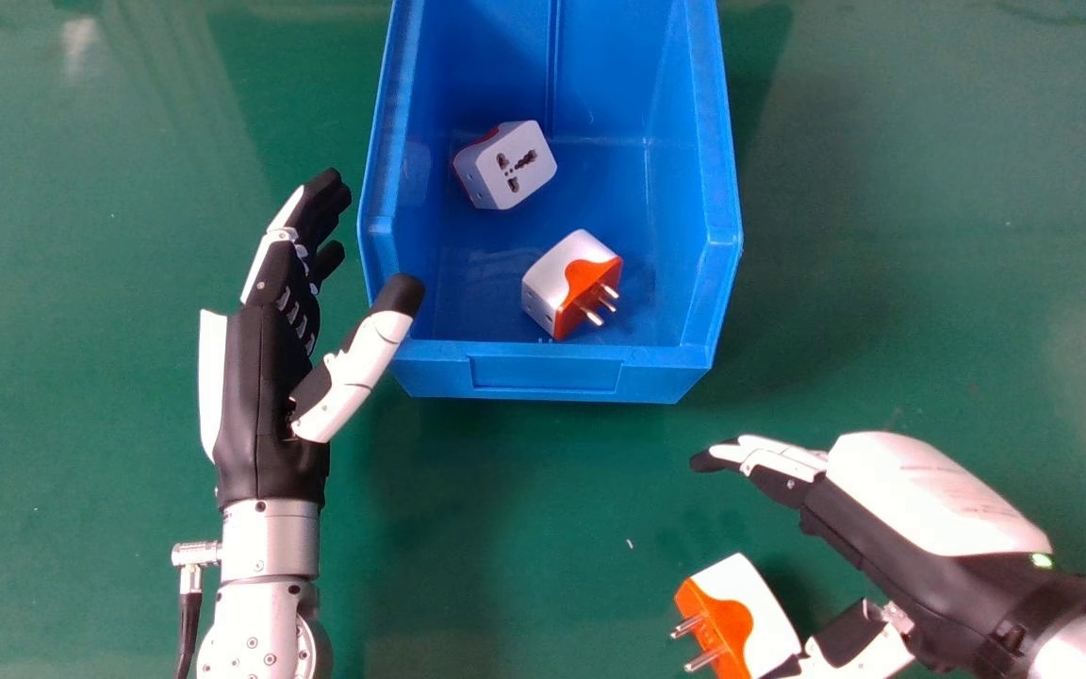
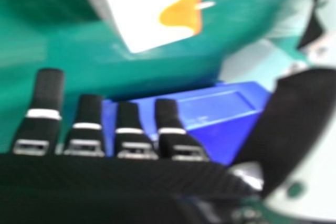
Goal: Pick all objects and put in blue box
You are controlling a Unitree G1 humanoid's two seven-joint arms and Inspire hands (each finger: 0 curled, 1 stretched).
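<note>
A blue plastic open-topped box stands on the green table. In its far left part lies a white plug adapter with a red edge, socket face up, its long axis slanting from near left to far right. Closer to the near wall, a white adapter with an orange pronged face points its metal prongs right and toward the robot, its long axis also running near left to far right. Nearer the robot than the box, toward its right side, a white-and-orange pronged adapter rests on the table, prongs leftward, long axis slanting far left to near right. The right robot hand is beside it, fingers straight and apart from the thumb; whether the thumb touches it, I cannot tell. Left of the box, the left robot hand has its fingers extended, thumb spread.
</note>
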